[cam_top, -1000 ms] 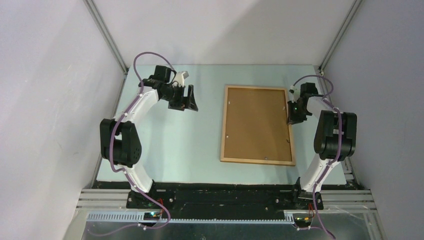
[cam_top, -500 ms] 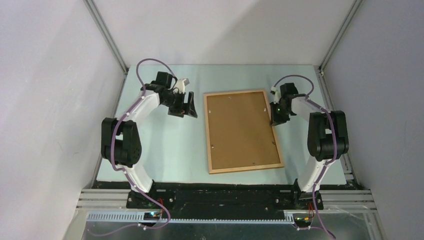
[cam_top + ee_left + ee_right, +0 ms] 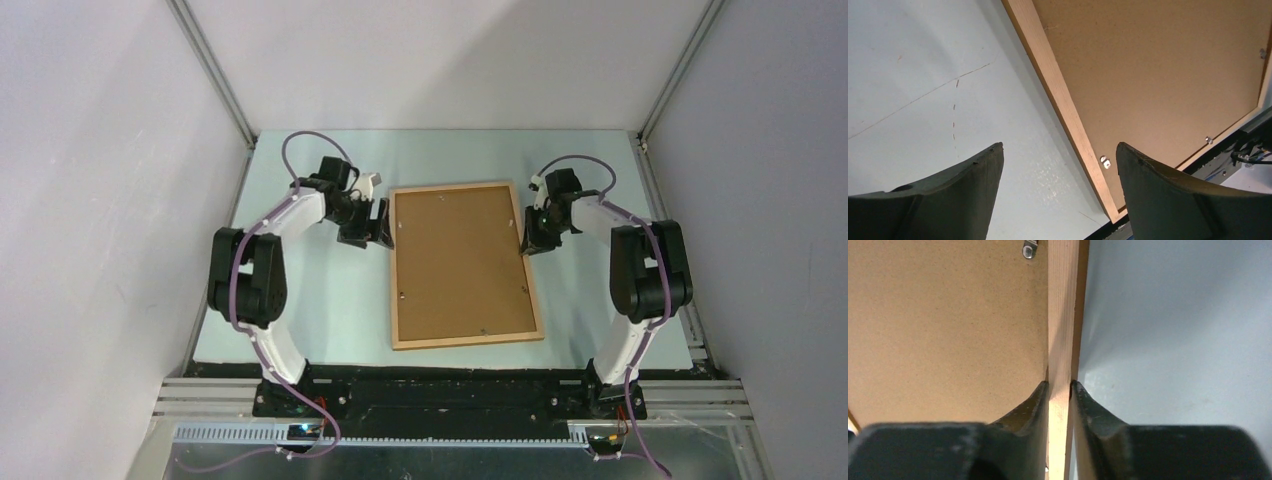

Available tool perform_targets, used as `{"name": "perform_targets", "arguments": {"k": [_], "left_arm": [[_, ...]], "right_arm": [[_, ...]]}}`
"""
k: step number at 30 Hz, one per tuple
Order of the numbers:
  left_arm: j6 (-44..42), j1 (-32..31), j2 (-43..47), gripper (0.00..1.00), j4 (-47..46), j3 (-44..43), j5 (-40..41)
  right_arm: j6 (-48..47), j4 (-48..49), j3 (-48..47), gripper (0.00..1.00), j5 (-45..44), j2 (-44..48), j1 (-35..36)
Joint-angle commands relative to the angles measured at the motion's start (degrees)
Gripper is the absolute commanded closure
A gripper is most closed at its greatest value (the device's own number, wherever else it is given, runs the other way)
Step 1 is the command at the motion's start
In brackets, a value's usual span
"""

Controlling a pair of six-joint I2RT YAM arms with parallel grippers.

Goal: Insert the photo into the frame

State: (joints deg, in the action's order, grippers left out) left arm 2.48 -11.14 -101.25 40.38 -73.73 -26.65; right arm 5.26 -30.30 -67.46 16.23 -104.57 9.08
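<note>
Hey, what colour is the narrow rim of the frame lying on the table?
The frame is pale natural wood; the right wrist view shows it best.

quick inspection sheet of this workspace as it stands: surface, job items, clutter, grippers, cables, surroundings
surface: pale table, faint scuff lines
job's things: frame lies back side up mid-table, brown backing board seated in it under small metal tabs; photo not seen in any view
clutter: nothing seen
grippers: left gripper open over the frame's left rail, holding nothing; right gripper shut on the frame's right rail, one finger each side
cables: purple cables loop high at both sides, clear of the frame
surroundings: plain light walls, aluminium posts at the far corners
</note>
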Motion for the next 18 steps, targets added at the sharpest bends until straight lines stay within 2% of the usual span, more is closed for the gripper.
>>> {"name": "perform_targets", "arguments": {"k": [1, 4, 7, 11, 18], "left_arm": [[-0.8, -1.4, -2.8, 0.13, -3.1, 0.4, 1.4], [-0.4, -2.1, -4.7, 0.17, -3.4, -0.6, 2.0], [-0.1, -2.4, -6.1, 0.22, -3.4, -1.5, 2.8], [0.5, -2.9, -7.8, 0.29, -3.6, -2.7, 3.6], [1.7, -4.0, -9.2, 0.42, -4.7, -2.8, 4.1]], "right_arm": [[1.9, 2.3, -0.7, 0.70, 5.4, 2.8, 0.5], [0.7, 1.8, -0.5, 0.50, 5.5, 4.3, 0.7], [-1.8, 2.5, 0.7, 0.39, 4.4, 7.7, 0.9], [-5.8, 3.6, 4.0, 0.34, 2.3, 13.3, 2.0], [-13.0, 2.2, 7.5, 0.33, 2.9, 21.0, 6.3]]}}
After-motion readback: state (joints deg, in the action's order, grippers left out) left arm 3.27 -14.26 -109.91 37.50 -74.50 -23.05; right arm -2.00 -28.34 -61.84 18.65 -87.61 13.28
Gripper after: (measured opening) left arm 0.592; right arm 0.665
